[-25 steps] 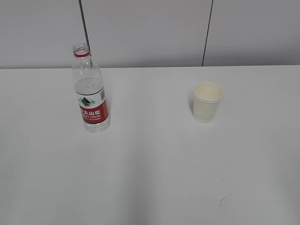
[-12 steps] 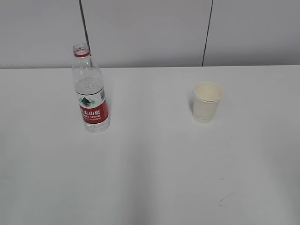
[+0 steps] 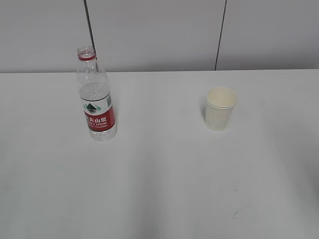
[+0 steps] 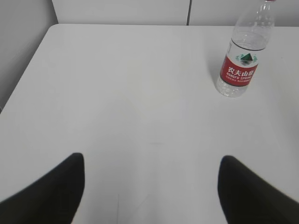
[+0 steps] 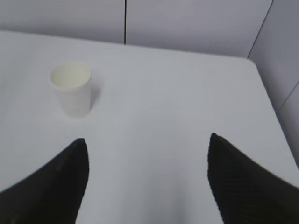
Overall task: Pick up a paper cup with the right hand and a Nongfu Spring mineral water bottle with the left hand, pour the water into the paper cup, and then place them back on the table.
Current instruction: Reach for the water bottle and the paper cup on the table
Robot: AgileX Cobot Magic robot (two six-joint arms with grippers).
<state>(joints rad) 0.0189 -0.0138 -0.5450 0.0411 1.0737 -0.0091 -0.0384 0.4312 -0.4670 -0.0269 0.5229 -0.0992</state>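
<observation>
The Nongfu Spring mineral water bottle (image 3: pixel 96 97) stands upright on the left part of the table (image 3: pixel 159 189) with no cap on its red-ringed neck, so the main risk is a spill: a squeeze too high or too hard on the thin clear plastic could push water out of the open mouth, and a glancing contact could tip it. The paper cup (image 3: pixel 220 108) stands upright well apart to the right, empty as far as can be seen; it looks light and soft-walled, so a firm pinch could crush its rolled rim, and a nudge could slide it across the smooth white surface.

Neither arm shows in the exterior view. In the left wrist view the left hand (image 4: pixel 149 186) has its 2 dark fingers spread wide, gripping nothing, with the bottle ahead and to the right. In the right wrist view the right hand (image 5: pixel 147 179) is likewise spread and empty, with the cup ahead and to the left.

The bottle is tall, with faint ribbing and a glossy red-and-white label; the cup is matte, cream and tapered.
</observation>
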